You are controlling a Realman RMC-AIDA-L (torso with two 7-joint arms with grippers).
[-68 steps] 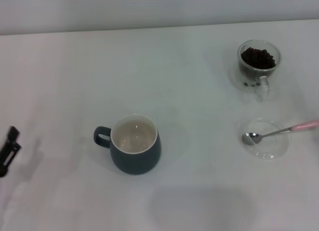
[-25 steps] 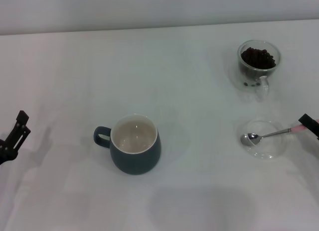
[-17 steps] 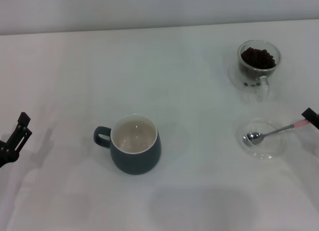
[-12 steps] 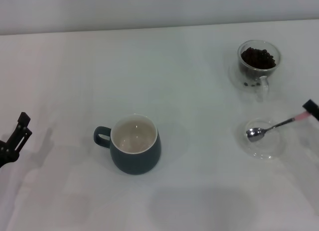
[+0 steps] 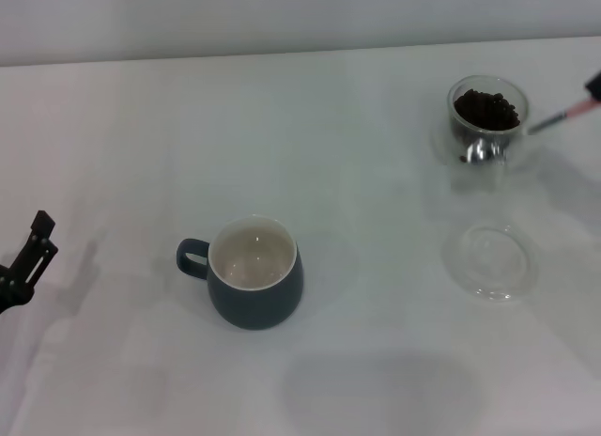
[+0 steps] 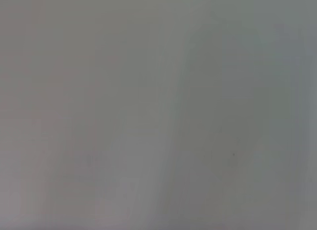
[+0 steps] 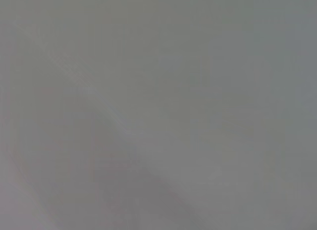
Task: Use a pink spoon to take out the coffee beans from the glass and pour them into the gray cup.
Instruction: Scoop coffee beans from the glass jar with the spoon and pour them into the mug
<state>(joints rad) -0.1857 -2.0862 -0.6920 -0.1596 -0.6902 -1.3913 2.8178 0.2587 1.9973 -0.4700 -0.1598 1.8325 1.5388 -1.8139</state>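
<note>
Pink spoon (image 5: 526, 135) lifted from dish (image 5: 493, 260) to glass (image 5: 485, 126) (wrist views blank).

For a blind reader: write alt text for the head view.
The right gripper, at the right edge, holds the pink spoon with its bowl at the glass of coffee beans. The gray cup sits mid-table; the left gripper waits far left.

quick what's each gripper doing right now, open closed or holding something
left gripper: at the table's left edge, nothing near it; open or closed cannot be told.
right gripper: closed on the pink spoon, its bowl by the glass.
</note>
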